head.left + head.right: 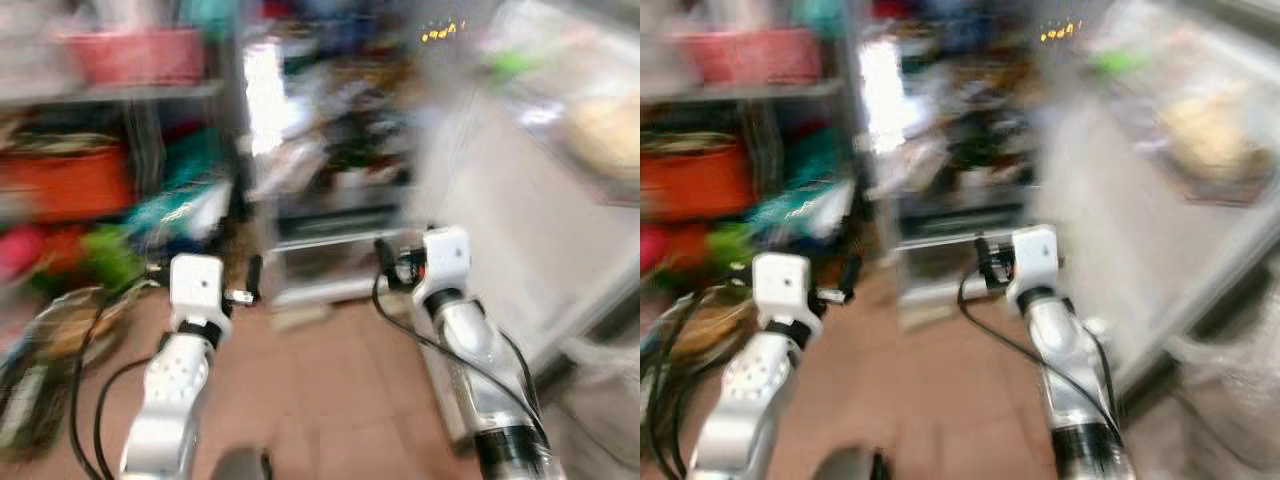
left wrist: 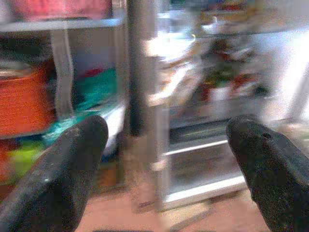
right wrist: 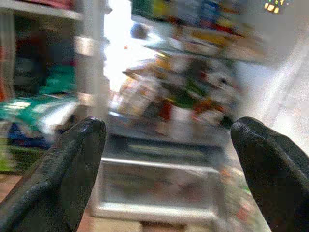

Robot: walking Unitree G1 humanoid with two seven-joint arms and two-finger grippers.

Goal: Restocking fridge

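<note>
The open fridge [image 1: 330, 160] stands straight ahead, its lit shelves packed with blurred food and a clear drawer [image 3: 159, 181] at the bottom. Its door [image 1: 520, 200] swings out to my right, with items in the door racks. My left gripper [image 1: 250, 285] is held out low in front of the fridge, open, nothing between its fingers [image 2: 63, 174]. Beside it, my right gripper [image 1: 388, 262] is raised toward the lower shelves, open too and holding nothing, its fingers [image 3: 63, 169] spread wide. The whole picture is blurred by motion.
A metal rack [image 1: 120, 120] left of the fridge holds a pink basket [image 1: 130, 50], an orange box [image 1: 60, 185] and green and teal bags. Cables and clutter [image 1: 50, 350] lie on the floor at left. Red-brown tiles [image 1: 320, 390] stretch between me and the fridge.
</note>
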